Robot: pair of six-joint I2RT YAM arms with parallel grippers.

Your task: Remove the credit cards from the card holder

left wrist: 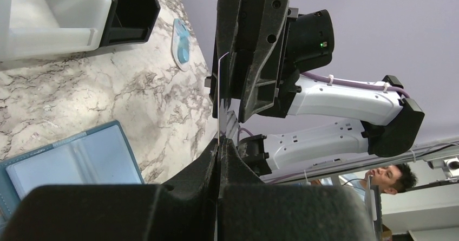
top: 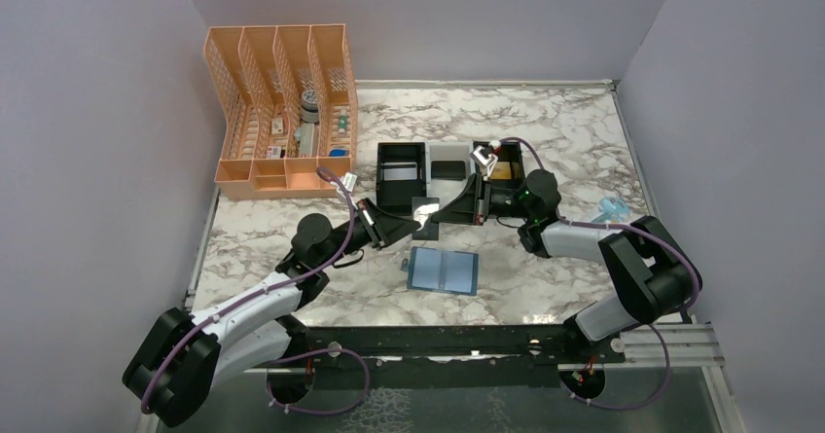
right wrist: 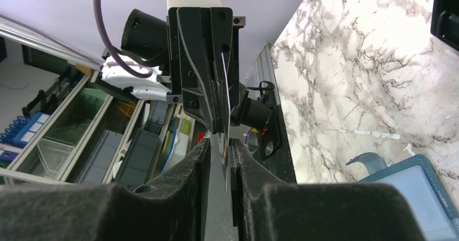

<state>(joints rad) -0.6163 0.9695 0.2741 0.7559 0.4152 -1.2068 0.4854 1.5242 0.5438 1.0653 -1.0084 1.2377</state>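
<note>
The left gripper (top: 412,222) is clamped on a thin card (top: 425,208). The right gripper (top: 440,212) brackets its other edge, fingers slightly apart. The teal card holder (top: 443,270) lies open on the marble-patterned counter (top: 584,141), between lavender walls (top: 97,112).

Card holder (left wrist: 70,162) half beyond left wrist view (lower-left corner)

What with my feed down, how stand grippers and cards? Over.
Left gripper shut on grey card. Right gripper open astride same card. Card holder open on table. Nothing in the way.
</note>
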